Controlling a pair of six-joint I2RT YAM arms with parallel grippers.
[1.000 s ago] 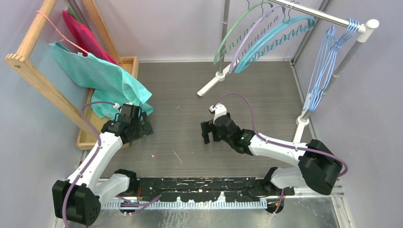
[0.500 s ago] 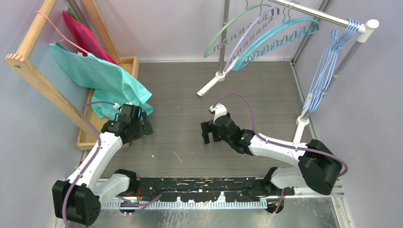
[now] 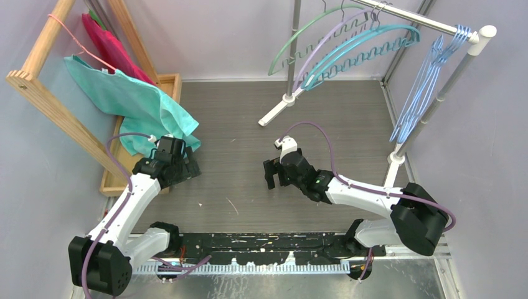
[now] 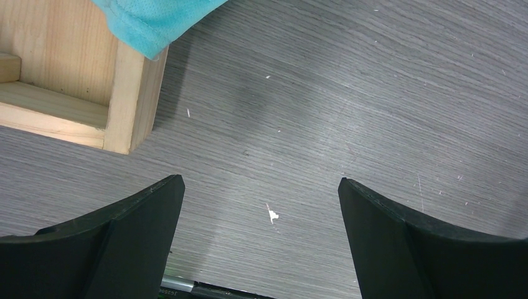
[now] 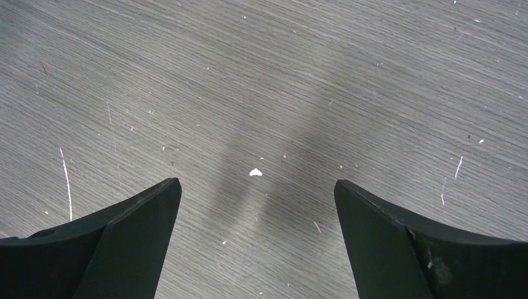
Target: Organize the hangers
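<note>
Up along the rail (image 3: 429, 23) at the far right of the table (image 3: 249, 124), I am watching the green hanger (image 3: 305, 37), the lilac hanger (image 3: 320, 45) and the two teal hangers (image 3: 367, 47) hanging side by side by their metal hooks, with green farthest left and teal nearest the rail's white end joint. All four are showing the same build, a wide arched top bar over a zigzag lower bar. All are tilting with their lower ends out to the left, overlapping one another in the top view. Just beside the white joint, the wire hangers (image 3: 418, 93) are hanging in a tight bunch, thin and light blue, their hooks crowding together on the rail and their bodies slanting down along the rail's right post. I am holding both arms low over the table, well apart from the rail. The left gripper (image 4: 261, 184) is hovering with its fingers spread wide over bare grey wood grain, near a corner of the wooden rack (image 4: 134, 93) and the hem of the teal cloth (image 4: 149, 18), gripping nothing. The right gripper (image 5: 257, 184) is hovering near the table's middle, its fingers spread just as wide, with only the scratched surface and a few white flecks showing between them.
</note>
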